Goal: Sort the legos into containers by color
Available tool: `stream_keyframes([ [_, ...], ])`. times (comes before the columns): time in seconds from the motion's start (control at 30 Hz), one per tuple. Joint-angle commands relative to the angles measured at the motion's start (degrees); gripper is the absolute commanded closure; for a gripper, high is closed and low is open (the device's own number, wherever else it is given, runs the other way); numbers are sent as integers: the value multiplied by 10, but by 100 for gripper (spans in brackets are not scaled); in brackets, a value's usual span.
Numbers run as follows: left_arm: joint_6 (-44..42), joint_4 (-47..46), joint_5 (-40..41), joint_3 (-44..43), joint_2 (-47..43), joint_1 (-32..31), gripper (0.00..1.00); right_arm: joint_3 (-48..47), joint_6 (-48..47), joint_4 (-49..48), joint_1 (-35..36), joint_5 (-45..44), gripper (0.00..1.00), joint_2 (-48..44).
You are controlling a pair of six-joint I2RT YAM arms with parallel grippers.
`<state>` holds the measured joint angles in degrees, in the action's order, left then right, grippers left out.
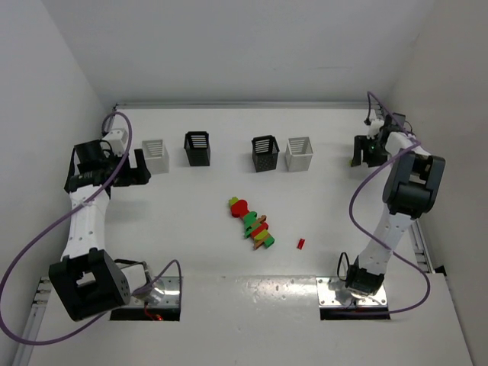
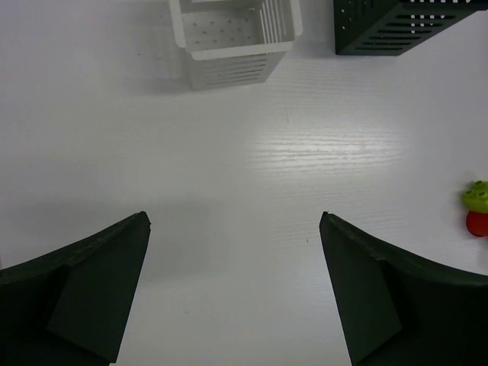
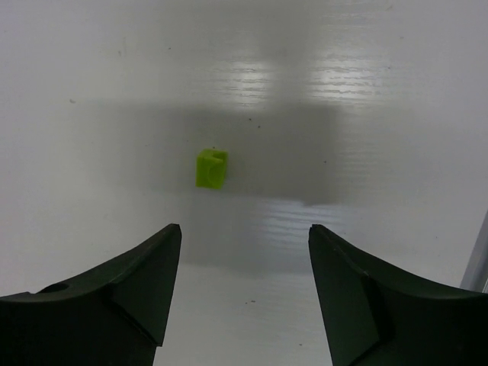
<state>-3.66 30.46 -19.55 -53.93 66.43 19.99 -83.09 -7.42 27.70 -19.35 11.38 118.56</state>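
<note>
A heap of red, green, orange and yellow-green legos (image 1: 252,221) lies mid-table, with one red lego (image 1: 300,243) apart to its right. Four containers stand in a far row: white (image 1: 155,156), black (image 1: 197,149), black (image 1: 264,153), white (image 1: 299,154). My left gripper (image 1: 141,166) is open and empty just left of the left white bin (image 2: 229,38); a yellow-green lego (image 2: 476,197) and a red one (image 2: 478,223) show at that view's right edge. My right gripper (image 3: 244,229) is open and empty at the far right (image 1: 358,152), over bare table, short of a lone yellow-green lego (image 3: 211,168).
White walls close in the table on the left, the back and the right. The right arm's column (image 1: 396,213) rises from its base (image 1: 353,293) at the near edge. A black bin (image 2: 396,23) shows at the top right of the left wrist view.
</note>
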Motion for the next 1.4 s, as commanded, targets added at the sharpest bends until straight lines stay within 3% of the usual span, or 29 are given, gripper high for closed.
stream_keyframes([
  [0.0, -9, -8, -32, -21, -5, 12, 0, -43, -5, 8, 5, 21, 31, 10],
  [0.2, -9, -8, -37, -21, 12, 17, 0, -60, -5, 21, 5, 33, 30, 36],
  [0.8, -4, -8, -32, -27, 23, 17, 0, -95, 1, 15, 33, -10, 54, 102],
  [1.2, -4, -8, -44, -27, 23, 17, 0, -19, -15, -14, 43, -29, 68, 79],
  [1.23, -4, -8, -44, -27, 23, 17, 0, -19, -15, -14, 43, -29, 82, 73],
  [1.33, -4, -8, -38, -27, 18, 17, 0, -19, -15, -8, 43, -16, 100, 67],
  [1.37, -4, -8, -38, -27, 18, 17, 0, -19, -15, -8, 43, -11, 100, 57],
])
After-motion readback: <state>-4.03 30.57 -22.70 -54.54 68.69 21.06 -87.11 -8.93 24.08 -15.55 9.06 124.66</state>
